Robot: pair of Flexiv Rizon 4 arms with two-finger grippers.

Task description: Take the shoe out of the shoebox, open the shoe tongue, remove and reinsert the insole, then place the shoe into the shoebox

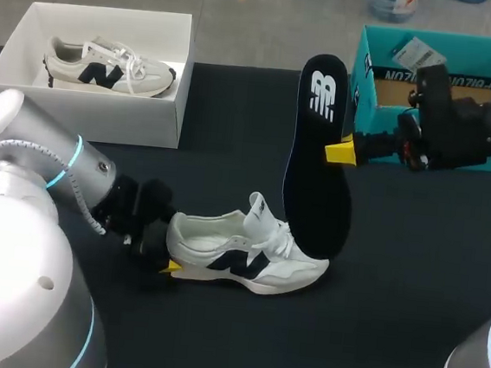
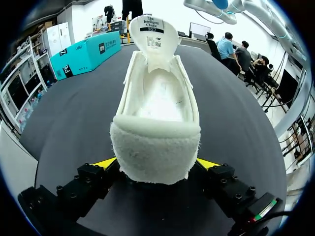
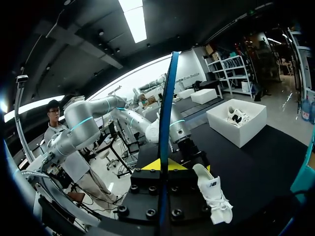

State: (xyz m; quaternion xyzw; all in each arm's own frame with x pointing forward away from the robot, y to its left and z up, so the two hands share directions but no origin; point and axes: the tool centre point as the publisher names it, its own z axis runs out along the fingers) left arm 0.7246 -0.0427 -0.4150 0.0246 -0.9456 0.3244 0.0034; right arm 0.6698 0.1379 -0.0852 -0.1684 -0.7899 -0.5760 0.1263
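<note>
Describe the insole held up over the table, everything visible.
The insole is dark, thin and flat, with a white logo near its heel end. It stands nearly upright, heel up, pinched at one edge by the right end effector. Its toe end is at the white shoe; contact there is unclear.

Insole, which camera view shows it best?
Head view: the insole faces the camera whole, upright, held by the right gripper. Right wrist view catches only its thin edge; left wrist view does not clearly show it.

Black tabletop (image 1: 410,278)
Its matte dark surface spans the head view, its far edge running across at twelve o'clock.
</note>
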